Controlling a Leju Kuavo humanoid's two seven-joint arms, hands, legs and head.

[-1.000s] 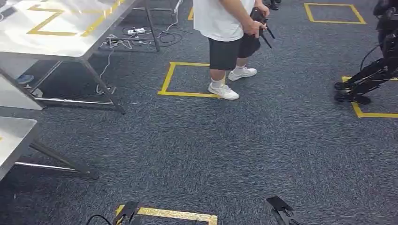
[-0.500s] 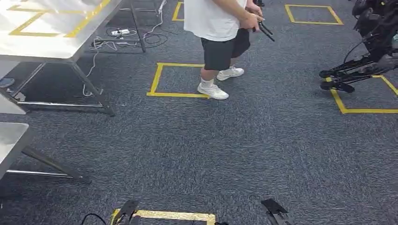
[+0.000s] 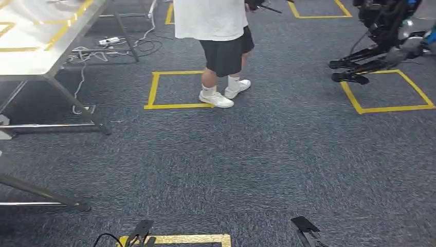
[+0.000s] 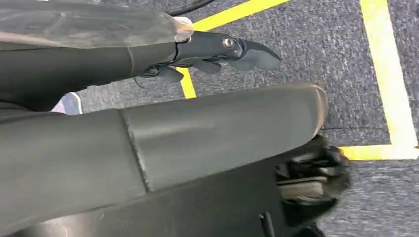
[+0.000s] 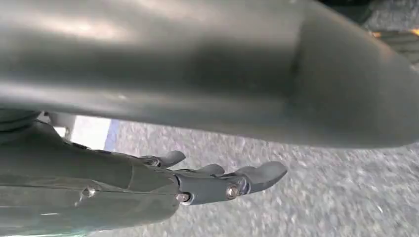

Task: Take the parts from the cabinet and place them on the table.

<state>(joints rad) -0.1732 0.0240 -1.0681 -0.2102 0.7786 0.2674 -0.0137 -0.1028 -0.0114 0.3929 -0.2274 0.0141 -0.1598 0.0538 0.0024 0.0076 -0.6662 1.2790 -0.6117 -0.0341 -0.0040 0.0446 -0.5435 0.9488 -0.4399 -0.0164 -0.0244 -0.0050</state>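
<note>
Grey carpet, yellow tape squares

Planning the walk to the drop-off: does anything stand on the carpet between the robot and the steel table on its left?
Nothing visible blocks it: bare carpet leads to the table. The person stands farther ahead, right of the table. Both hands hang empty.

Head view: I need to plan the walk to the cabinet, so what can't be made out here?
- Person: above the waist, cut by top edge.
- Table: far part cut by left edge.
- Other robot: upper part cut off.
- Left hand, right hand: fingers extended, holding nothing.
</note>
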